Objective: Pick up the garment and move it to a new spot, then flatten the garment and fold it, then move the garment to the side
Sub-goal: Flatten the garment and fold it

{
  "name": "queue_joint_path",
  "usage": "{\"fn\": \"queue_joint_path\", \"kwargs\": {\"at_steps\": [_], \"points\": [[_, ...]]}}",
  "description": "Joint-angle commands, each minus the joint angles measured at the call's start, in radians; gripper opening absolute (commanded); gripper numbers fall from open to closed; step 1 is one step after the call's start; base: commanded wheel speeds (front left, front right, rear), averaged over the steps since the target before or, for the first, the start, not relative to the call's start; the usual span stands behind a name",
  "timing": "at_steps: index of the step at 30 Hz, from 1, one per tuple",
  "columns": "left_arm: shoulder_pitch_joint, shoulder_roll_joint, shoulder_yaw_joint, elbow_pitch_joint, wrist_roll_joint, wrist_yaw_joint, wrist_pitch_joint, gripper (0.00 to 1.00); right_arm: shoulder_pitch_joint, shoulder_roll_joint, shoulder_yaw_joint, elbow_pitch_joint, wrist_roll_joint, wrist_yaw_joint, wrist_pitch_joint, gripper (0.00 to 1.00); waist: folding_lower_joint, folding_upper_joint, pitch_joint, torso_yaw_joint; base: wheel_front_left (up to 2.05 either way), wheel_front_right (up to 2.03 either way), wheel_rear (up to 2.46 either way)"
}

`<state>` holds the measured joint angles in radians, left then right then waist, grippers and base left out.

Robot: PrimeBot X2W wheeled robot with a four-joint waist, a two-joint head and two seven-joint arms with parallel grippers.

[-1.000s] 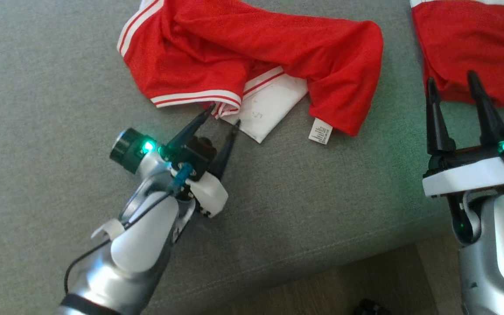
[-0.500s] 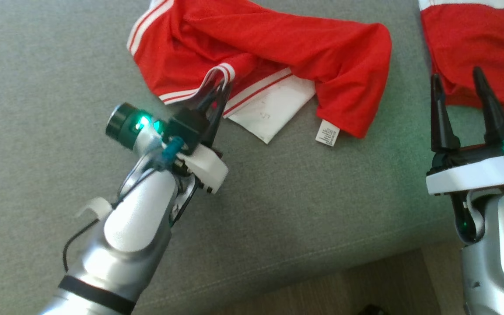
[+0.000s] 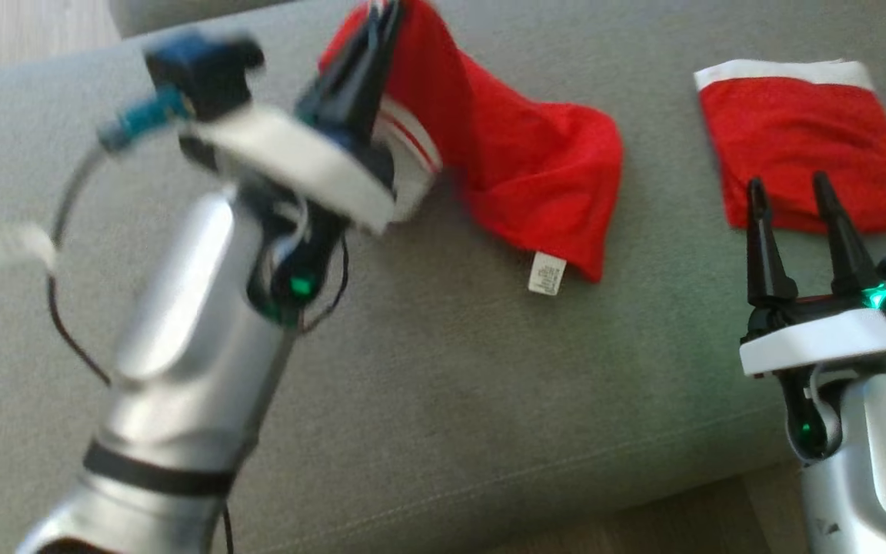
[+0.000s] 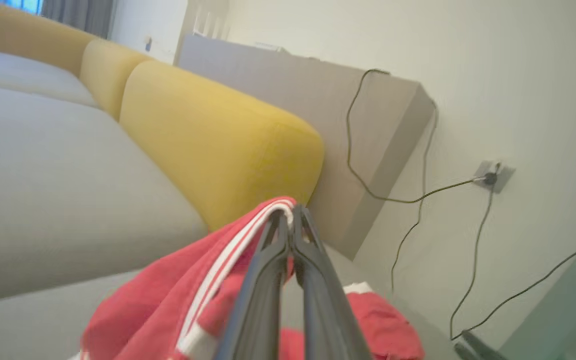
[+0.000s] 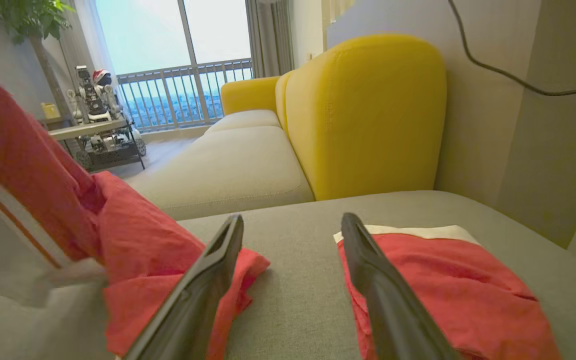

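Above the grey sofa (image 3: 489,385), your left tool (image 4: 290,220) is clamping the red garment (image 3: 535,169) aloft by its hem; your right tool (image 3: 787,183) is hovering open, empty.

So the garment (image 3: 543,169) sits toward the far left of the seat cushion (image 3: 489,400) — its upper end is pinched up off the cushion in the left gripper (image 3: 384,14), its lower end rests on the cushion around the middle, with the label (image 3: 547,274) at the near tip. A second, folded garment (image 3: 797,138) lies flat toward the far right corner, well apart from the first. The right gripper (image 3: 787,183) hangs by the front right edge, just before that folded one. A backrest (image 5: 368,115) stands beyond the cushion's far edge — wall to its right.
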<state>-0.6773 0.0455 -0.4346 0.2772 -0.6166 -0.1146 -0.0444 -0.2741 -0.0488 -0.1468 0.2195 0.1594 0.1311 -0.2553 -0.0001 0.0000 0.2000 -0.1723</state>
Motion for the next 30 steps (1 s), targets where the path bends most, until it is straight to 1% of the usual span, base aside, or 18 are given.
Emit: {"fn": "queue_joint_path", "kwargs": {"at_steps": [1,5,8,12,13,15,18,21,25,28,30], "points": [[-0.102,0.006,0.038,-0.067,-0.023,0.008,0.03,0.0,-0.008,-0.001,0.028,-0.028,0.012,0.0,-0.006,1.0,0.0001,0.0,-0.027,-0.024,0.0,0.0,0.0],[-0.204,0.005,0.033,-0.131,-0.087,0.062,0.137,0.0,0.001,-0.001,0.035,-0.019,0.03,0.0,-0.006,1.0,0.0001,0.0,-0.061,-0.053,0.0,0.0,0.0],[-0.287,0.005,0.026,-0.159,-0.102,0.112,0.184,0.0,0.011,-0.001,0.035,-0.013,0.039,0.0,-0.006,1.0,0.0001,0.0,-0.091,-0.074,0.0,0.0,0.0],[-0.389,0.005,0.034,-0.165,-0.095,0.168,0.202,0.0,0.027,-0.001,0.051,-0.004,0.042,0.0,-0.006,1.0,0.0001,0.0,-0.129,-0.097,0.0,0.0,0.0],[-0.435,0.005,0.042,-0.151,-0.085,0.187,0.199,0.0,0.035,-0.001,0.051,-0.004,0.041,0.0,-0.006,1.0,0.0001,0.0,-0.143,-0.101,0.0,0.0,0.0],[-0.467,0.006,0.057,-0.121,-0.081,0.207,0.198,0.0,0.043,-0.001,0.049,-0.007,0.038,0.0,-0.006,1.0,0.0001,0.0,-0.15,-0.101,0.0,0.0,0.0],[-0.469,0.028,0.087,-0.072,-0.077,0.235,0.196,0.0,0.05,-0.001,0.044,-0.014,0.037,0.0,-0.006,1.0,0.0001,0.0,-0.153,-0.097,0.0,0.0,0.0],[-0.406,0.078,0.108,-0.029,-0.076,0.257,0.21,0.0,0.054,-0.001,0.041,-0.022,0.038,0.0,-0.006,1.0,0.0001,0.0,-0.143,-0.09,0.0,0.0,0.0],[-0.249,0.175,0.147,0.032,-0.073,0.284,0.212,0.0,0.059,-0.001,0.042,-0.028,0.037,0.0,-0.006,1.0,0.0001,0.0,-0.123,-0.081,0.0,0.0,0.0],[-0.137,0.253,0.186,0.096,-0.076,0.291,0.195,0.0,0.057,-0.001,0.053,-0.033,0.035,0.0,-0.006,1.0,0.0001,0.0,-0.094,-0.078,0.0,0.0,0.0],[-0.086,0.306,0.201,0.144,-0.062,0.287,0.172,0.0,0.053,-0.001,0.065,-0.035,0.034,0.0,-0.006,1.0,0.0001,0.0,-0.069,-0.08,0.0,0.0,0.0]]}}
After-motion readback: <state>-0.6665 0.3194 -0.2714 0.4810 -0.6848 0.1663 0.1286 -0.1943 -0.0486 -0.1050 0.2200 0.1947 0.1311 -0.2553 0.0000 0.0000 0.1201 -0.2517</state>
